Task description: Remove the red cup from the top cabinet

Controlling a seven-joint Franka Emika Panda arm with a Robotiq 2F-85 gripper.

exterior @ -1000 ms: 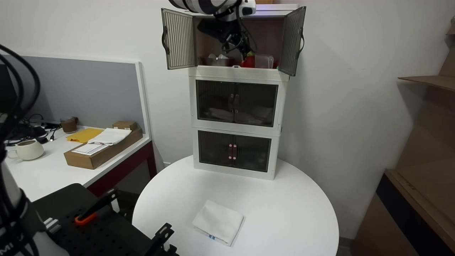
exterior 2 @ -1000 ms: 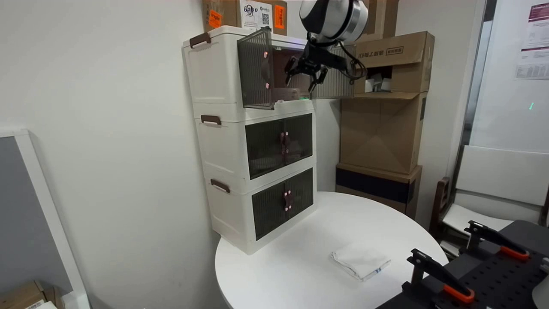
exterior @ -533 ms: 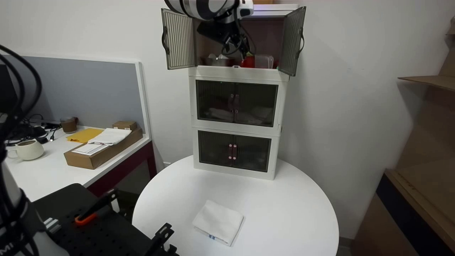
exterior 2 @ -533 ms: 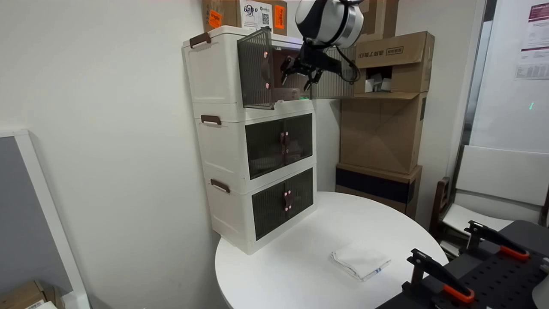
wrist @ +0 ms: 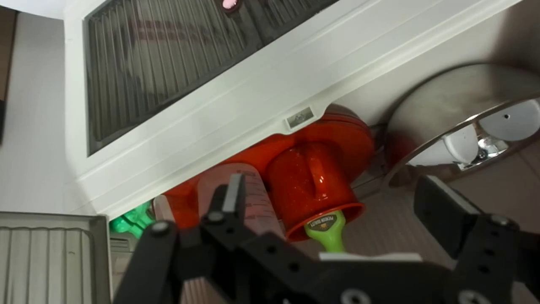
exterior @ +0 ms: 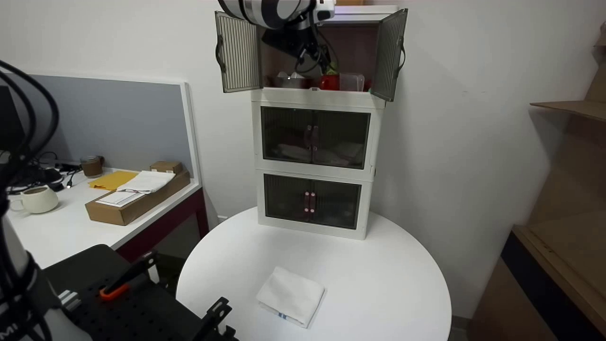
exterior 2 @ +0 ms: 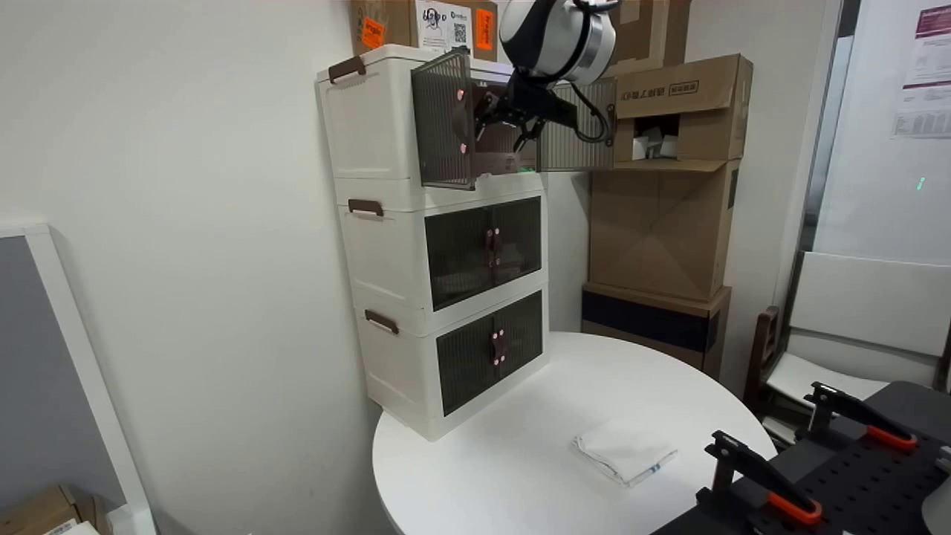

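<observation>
The red cup [wrist: 295,190] stands inside the open top cabinet [exterior: 315,97], with a green handle [wrist: 331,232] sticking out of its mouth. The cup's own handle faces the wrist camera. The cup also shows in an exterior view [exterior: 330,82]; I cannot make it out in the exterior view where the open door and gripper are in front. My gripper [wrist: 337,200] is open and empty. Its fingers are spread to either side of the cup in the wrist view, apart from it. In an exterior view the gripper [exterior 2: 498,141] is at the cabinet's opening, tilted downward.
A clear measuring cup [wrist: 251,190] stands close beside the red cup. A red dish [wrist: 352,141] is by the cabinet's front lip. A metal bowl [wrist: 455,90] with white items is on the other side. Open doors [exterior: 239,52] [exterior: 390,54] flank the opening.
The arm and gripper have moved closer into the top cabinet's opening, leftward in an exterior view. The gripper has stayed open. The cabinet doors have not moved.
</observation>
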